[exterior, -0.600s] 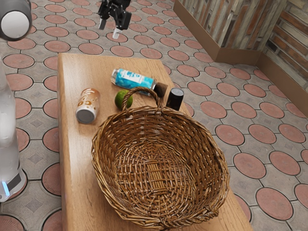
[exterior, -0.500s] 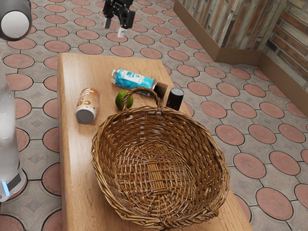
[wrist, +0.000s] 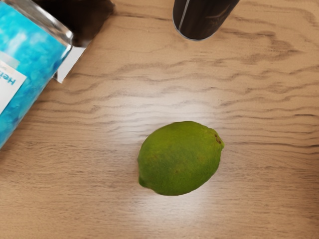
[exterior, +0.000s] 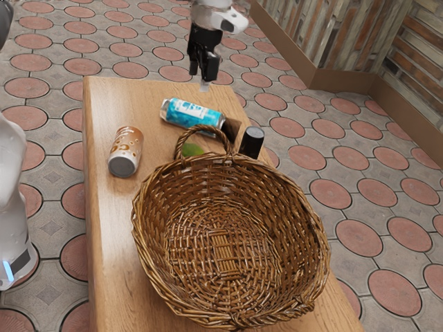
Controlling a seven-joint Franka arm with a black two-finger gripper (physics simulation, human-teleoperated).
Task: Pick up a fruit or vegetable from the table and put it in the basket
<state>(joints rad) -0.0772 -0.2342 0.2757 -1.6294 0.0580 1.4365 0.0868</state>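
a: where's the lime?
b: on the bench, lying loose outside the basket. in the exterior view it sits behind the basket's handle, close to the rim, between the basket and the bench's far edge.
a: and the tool?
b: up in the air near the bench's far edge, as the exterior view has it, well apart from the lime. i can't tell how wide it stands. it hasn't got hold of the lime, anyway.
a: what else is about?
b: a blue can on its side, by the far edge, with a dark brown thing at its end nearer the exterior view's right. i can't tell if those two touch. then a black cylinder, near the bench edge at the exterior view's right, beside the basket's rim.
a: anything on the other side?
b: an orange and white can, near the bench edge at the exterior view's left, its grey end toward the camera.
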